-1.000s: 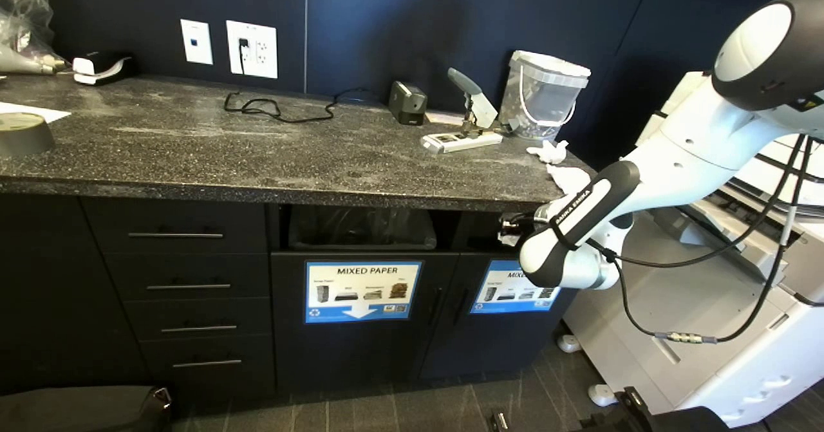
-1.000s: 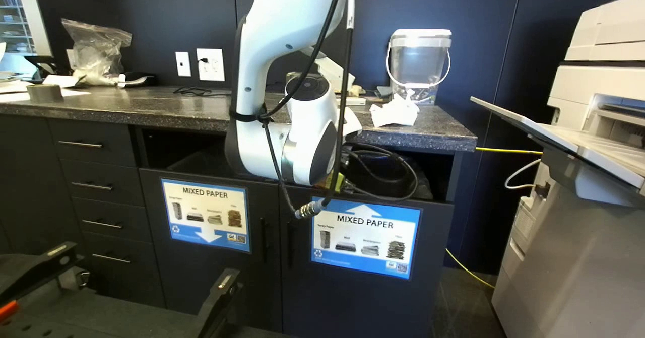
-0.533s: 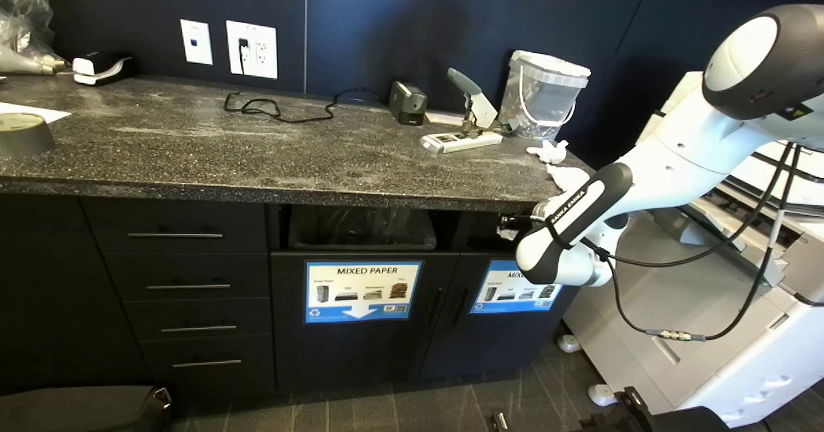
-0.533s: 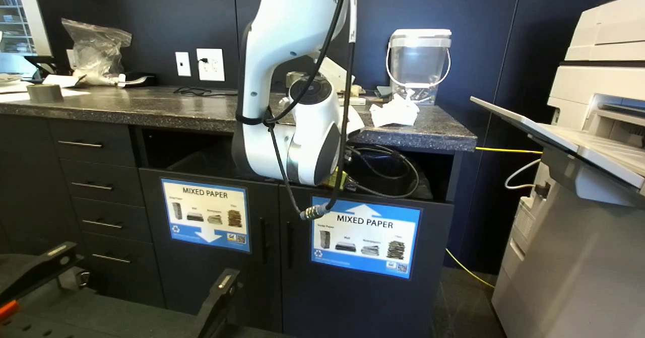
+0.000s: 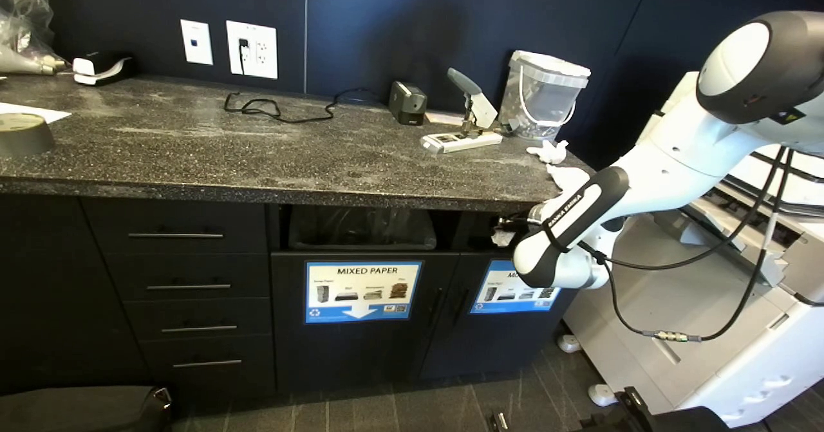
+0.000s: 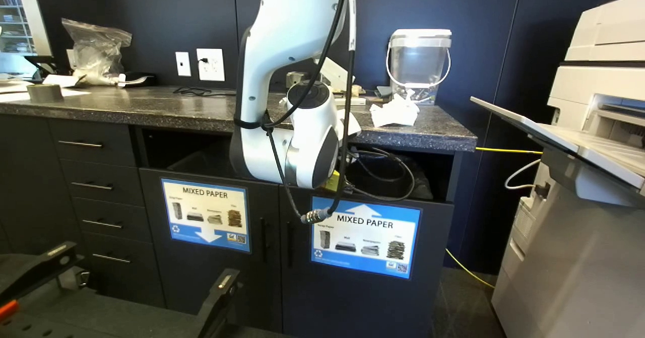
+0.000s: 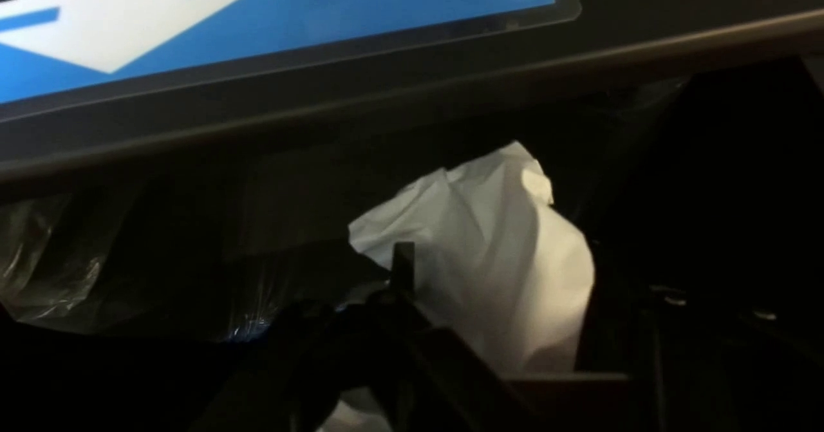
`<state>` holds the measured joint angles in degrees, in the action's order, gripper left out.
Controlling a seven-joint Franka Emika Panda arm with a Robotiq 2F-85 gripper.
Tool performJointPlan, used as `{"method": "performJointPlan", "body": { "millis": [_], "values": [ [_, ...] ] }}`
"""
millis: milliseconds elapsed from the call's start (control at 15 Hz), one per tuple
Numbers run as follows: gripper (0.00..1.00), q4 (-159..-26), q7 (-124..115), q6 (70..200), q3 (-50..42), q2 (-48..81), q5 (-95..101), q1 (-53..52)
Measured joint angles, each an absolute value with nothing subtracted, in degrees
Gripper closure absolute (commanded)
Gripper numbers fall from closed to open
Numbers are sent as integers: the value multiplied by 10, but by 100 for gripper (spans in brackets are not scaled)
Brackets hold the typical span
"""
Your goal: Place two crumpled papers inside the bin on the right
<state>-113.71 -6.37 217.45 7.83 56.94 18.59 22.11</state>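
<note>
Shifted slightly left since the earlier frame with arm (image 5: pixel 682 150) and end effector (image 5: pixel 502 224). Have open room along the desk (image 5: pixel 193 155), frame left to center. Right of center, see crumpled paper (image 5: pixel 502 239) at the opening of the bin (image 5: pixel 492 342), above its front edge. Cannot tell jaws spread from jaws pinching. Farther right, see another crumpled paper (image 5: pixel 549 152) near the desk's right edge.

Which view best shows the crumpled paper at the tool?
The wrist view: the crumpled paper looms large, its folds visible. In an exterior view only a small patch shows at the opening of the right bin; in an exterior view with the arm in front, I can't make it out.
</note>
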Motion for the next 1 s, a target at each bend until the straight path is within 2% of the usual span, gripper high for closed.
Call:
{"method": "performJointPlan", "body": {
  "millis": [267, 1000],
  "values": [
    [0, -1137, -55, 2174, 67, 569, 184, 207],
    [0, -1179, 37, 2174, -22, 525, 125, 76]
  ]
}}
